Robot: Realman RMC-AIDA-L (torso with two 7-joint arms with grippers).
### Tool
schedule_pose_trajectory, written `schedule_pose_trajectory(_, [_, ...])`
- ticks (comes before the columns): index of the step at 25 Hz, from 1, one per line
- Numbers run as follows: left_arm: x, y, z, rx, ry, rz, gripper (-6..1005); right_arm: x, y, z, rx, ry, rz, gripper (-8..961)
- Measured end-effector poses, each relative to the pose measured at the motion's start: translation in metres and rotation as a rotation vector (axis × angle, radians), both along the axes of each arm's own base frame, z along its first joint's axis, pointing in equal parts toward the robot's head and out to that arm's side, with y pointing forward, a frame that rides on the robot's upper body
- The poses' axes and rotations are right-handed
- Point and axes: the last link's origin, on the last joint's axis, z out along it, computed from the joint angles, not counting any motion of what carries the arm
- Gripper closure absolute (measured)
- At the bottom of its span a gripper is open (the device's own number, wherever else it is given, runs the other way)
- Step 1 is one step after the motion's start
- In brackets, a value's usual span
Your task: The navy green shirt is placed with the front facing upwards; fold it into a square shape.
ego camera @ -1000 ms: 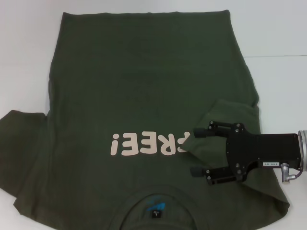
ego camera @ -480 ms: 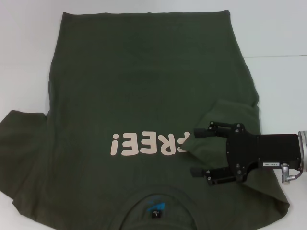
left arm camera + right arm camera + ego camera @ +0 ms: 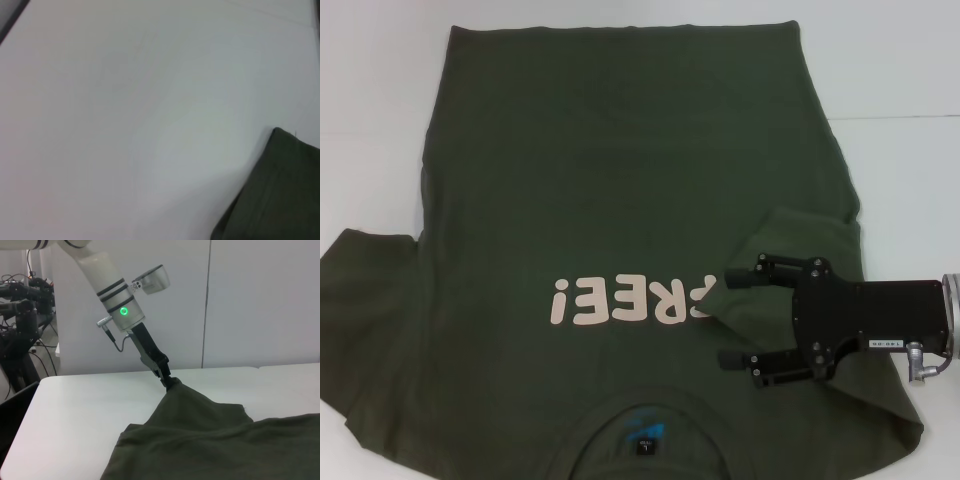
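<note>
The shirt (image 3: 620,250) lies spread on the white table (image 3: 900,60), collar at six o'clock and hem at twelve, its pink lettering (image 3: 630,300) upside down across the chest. The right gripper (image 3: 730,318) hovers over the sleeve at about four o'clock, fingers spread apart and holding nothing. In the right wrist view, the left gripper (image 3: 167,381) seems clenched on a raised peak of the shirt's cloth, though its fingertips are hard to make out.
</note>
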Motion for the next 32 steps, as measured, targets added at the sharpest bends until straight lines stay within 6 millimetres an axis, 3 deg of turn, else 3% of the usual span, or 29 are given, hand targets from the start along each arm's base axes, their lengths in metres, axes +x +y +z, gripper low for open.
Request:
schedule_pose_trajectory(18, [0.001, -0.004, 0.002, -0.005, -0.004, 0.005, 957, 0.000, -0.001, -0.001, -0.001, 0.001, -0.002, 106])
schedule_pose_trajectory(25, [0.044, 0.009, -0.006, -0.100, -0.039, -0.079, 957, 0.000, -0.001, -0.001, -0.001, 0.001, -0.003, 108])
schedule_pose_trajectory(32, [0.084, 0.030, -0.033, -0.189, -0.131, -0.185, 957, 0.003, -0.003, -0.002, -0.006, 0.005, -0.014, 110])
